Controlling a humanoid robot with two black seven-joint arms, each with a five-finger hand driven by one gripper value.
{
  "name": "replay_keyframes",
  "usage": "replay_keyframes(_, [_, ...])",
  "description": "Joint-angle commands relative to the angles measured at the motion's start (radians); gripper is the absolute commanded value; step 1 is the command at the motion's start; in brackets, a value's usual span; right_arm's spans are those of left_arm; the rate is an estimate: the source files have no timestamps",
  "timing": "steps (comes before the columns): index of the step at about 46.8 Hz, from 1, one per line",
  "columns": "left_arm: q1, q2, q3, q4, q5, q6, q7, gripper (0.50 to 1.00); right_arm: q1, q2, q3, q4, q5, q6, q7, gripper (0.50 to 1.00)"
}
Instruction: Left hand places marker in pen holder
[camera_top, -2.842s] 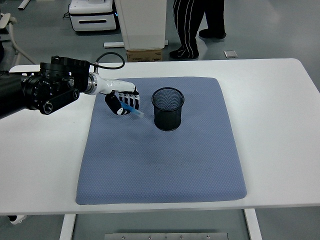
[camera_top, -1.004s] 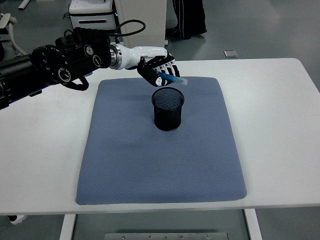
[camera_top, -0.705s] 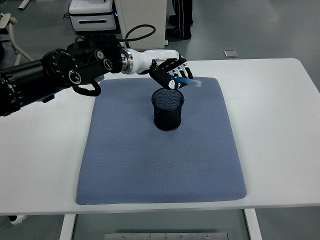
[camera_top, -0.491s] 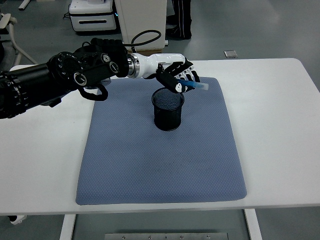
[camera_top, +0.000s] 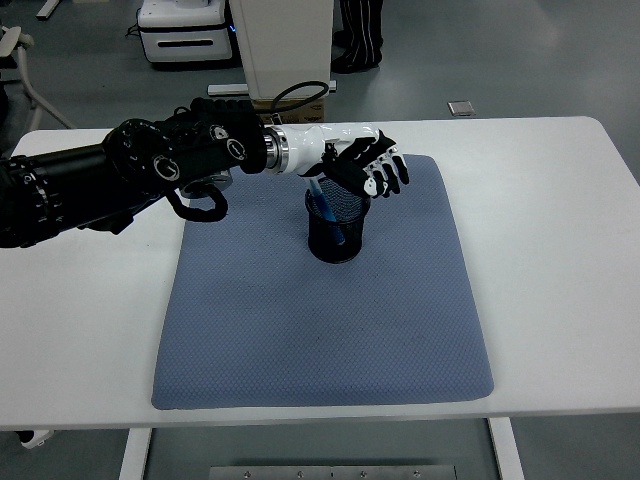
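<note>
The white desk (camera_top: 560, 250) fills most of the view, and a blue-grey mat (camera_top: 320, 330) lies flat across its middle. The black mesh pen holder (camera_top: 337, 237) stands upright on the far half of that mat, a little right of the mat's centre line.

The black left arm (camera_top: 110, 180) reaches in from the left side of the pen holder, crossing the mat's far left corner. Its left hand (camera_top: 365, 168) hovers directly above the pen holder, just over the rim and toward the holder's far right side. The fingers (camera_top: 392, 178) are spread wide and hold nothing.

The blue marker (camera_top: 326, 205) is inside the pen holder, leaning against its left wall, its upper end showing at the rim beneath the hand.

Beyond the desk, behind the pen holder, a person's legs (camera_top: 358, 35) stand on the floor next to a white cabinet (camera_top: 285, 45).
</note>
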Motion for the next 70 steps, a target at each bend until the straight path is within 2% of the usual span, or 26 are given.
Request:
replay_keyframes(1, [-0.003, 0.005, -0.003, 0.004, 0.001, 0.0, 0.0, 0.5, 0.0, 0.0, 0.0, 0.0, 0.0, 0.0, 0.0, 1.0])
replay_keyframes(10, [-0.005, 0.011, -0.007, 0.004, 0.001, 0.018, -0.003, 0.508, 0.0, 0.0, 0.0, 0.0, 0.0, 0.0, 0.0, 1.0])
replay_keyframes(12, [-0.005, 0.011, -0.012, 0.002, 0.001, 0.028, -0.005, 0.607, 0.0, 0.0, 0.0, 0.0, 0.0, 0.0, 0.0, 1.0])
replay_keyframes(18, [-0.002, 0.015, -0.05, 0.004, -0.002, 0.058, -0.006, 0.996, 0.0, 0.0, 0.0, 0.0, 0.0, 0.0, 0.001, 1.0])
replay_keyframes(24, [0.023, 0.035, -0.109, 0.01, -0.011, 0.104, -0.011, 1.0, 0.0, 0.0, 0.0, 0.0, 0.0, 0.0, 0.0, 1.0])
replay_keyframes(37, [0.224, 0.138, -0.374, 0.027, -0.011, 0.181, -0.003, 1.0, 0.0, 0.0, 0.0, 0.0, 0.0, 0.0, 0.0, 1.0])
replay_keyframes(43, [0.305, 0.206, -0.457, 0.057, -0.013, 0.18, -0.008, 1.0, 0.0, 0.0, 0.0, 0.0, 0.0, 0.0, 0.0, 1.0])
replay_keyframes(54, [0.451, 0.351, -0.699, 0.057, -0.011, 0.164, -0.012, 1.0, 0.0, 0.0, 0.0, 0.0, 0.0, 0.0, 0.0, 1.0])
replay_keyframes(62, [0.54, 0.413, -0.791, 0.057, -0.013, 0.131, -0.012, 1.0, 0.0, 0.0, 0.0, 0.0, 0.0, 0.0, 0.0, 1.0])
replay_keyframes(70, [0.623, 0.443, -0.845, 0.057, -0.041, 0.129, -0.015, 1.0, 0.0, 0.0, 0.0, 0.0, 0.0, 0.0, 0.0, 1.0])
